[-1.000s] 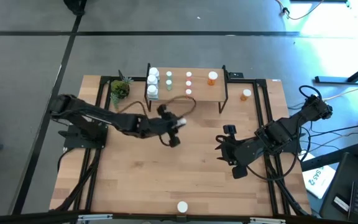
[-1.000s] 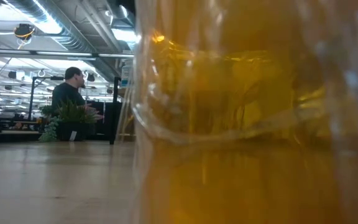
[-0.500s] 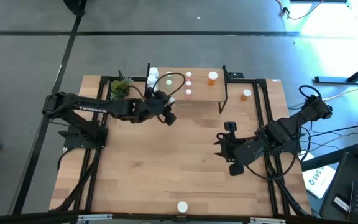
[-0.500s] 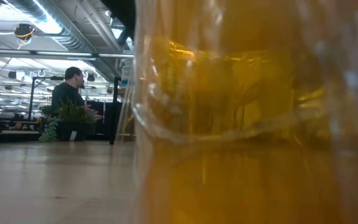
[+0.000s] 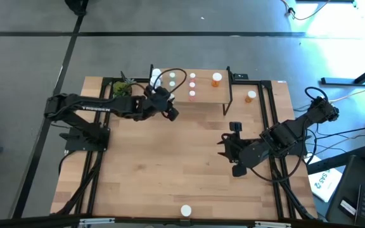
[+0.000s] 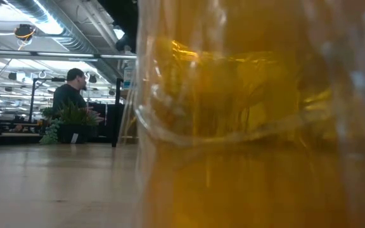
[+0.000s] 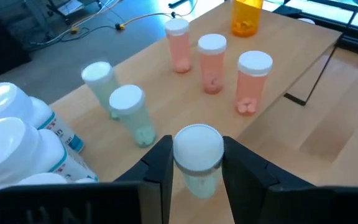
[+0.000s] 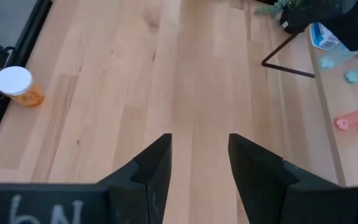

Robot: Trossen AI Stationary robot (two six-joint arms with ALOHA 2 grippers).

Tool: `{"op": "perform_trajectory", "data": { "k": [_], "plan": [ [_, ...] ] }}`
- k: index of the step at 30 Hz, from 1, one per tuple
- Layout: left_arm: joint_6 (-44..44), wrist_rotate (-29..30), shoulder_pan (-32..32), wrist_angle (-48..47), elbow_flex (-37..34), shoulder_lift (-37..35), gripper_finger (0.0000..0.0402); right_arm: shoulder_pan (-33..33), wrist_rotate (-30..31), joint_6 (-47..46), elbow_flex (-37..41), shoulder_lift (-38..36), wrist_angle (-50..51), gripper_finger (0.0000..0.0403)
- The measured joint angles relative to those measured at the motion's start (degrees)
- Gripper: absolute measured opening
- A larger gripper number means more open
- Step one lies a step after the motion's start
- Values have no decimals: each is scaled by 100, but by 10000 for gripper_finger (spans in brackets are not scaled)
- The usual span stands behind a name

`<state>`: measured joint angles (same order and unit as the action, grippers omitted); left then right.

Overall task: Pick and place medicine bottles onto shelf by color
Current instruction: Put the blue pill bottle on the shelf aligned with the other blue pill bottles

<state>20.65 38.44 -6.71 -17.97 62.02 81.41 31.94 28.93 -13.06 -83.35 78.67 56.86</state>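
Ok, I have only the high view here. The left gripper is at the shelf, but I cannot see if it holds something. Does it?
Observer: Yes. In the left wrist view the left gripper is shut on a pale green bottle with a white cap.
Operator: Which bottles stand nearest ahead of it?
Observer: Two other pale green bottles stand on the shelf, with three pink bottles in a row beside them.
Operator: And the right gripper, is it empty?
Observer: Yes. The right wrist view shows the right gripper open, with only the tabletop between its fingers.
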Motion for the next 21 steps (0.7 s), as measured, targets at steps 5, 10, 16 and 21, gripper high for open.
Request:
{"op": "perform_trajectory", "data": {
  "k": [5, 10, 16, 21],
  "plan": [
    [19, 3, -95, 24, 4, 187, 98, 0, 0, 2, 0, 0, 0, 161],
    [-80, 47, -121, 180, 4, 376, 98, 0, 0, 4, 0, 0, 0, 161],
    [-169, 151, -121, 200, 4, 376, 98, 0, 0, 4, 0, 0, 0, 161],
    [-179, 257, -144, 247, 4, 336, 98, 0, 1, 7, 0, 0, 2, 161]
  ]
}}
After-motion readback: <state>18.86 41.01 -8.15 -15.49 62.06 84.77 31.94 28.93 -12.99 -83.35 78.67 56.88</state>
